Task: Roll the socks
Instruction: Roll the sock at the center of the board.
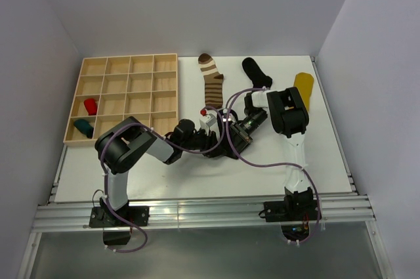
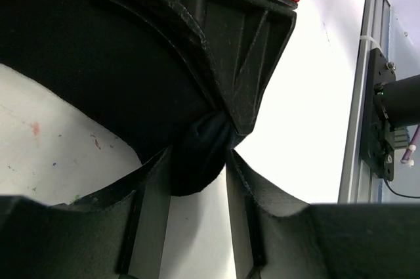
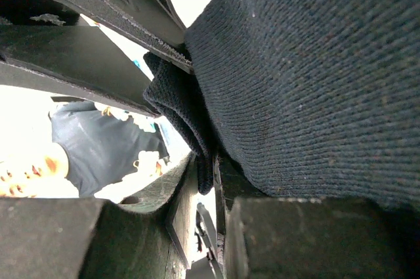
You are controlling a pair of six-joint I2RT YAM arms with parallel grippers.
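Note:
A black sock (image 3: 315, 82) is bunched between both grippers at the table's middle; the grippers mostly hide it in the top view. My left gripper (image 1: 218, 141) is closing on a fold of it (image 2: 197, 171) between its fingertips (image 2: 198, 153). My right gripper (image 1: 231, 134) is shut on another fold (image 3: 207, 161), right against the left gripper. A brown-and-cream striped sock (image 1: 211, 81), a second black sock (image 1: 256, 72) and a yellow sock (image 1: 304, 87) lie flat at the back of the table.
A wooden compartment tray (image 1: 125, 95) stands at the back left, with a red roll (image 1: 90, 106) and a teal roll (image 1: 83, 128) in its left cells. The table's right rail (image 2: 367, 115) shows in the left wrist view.

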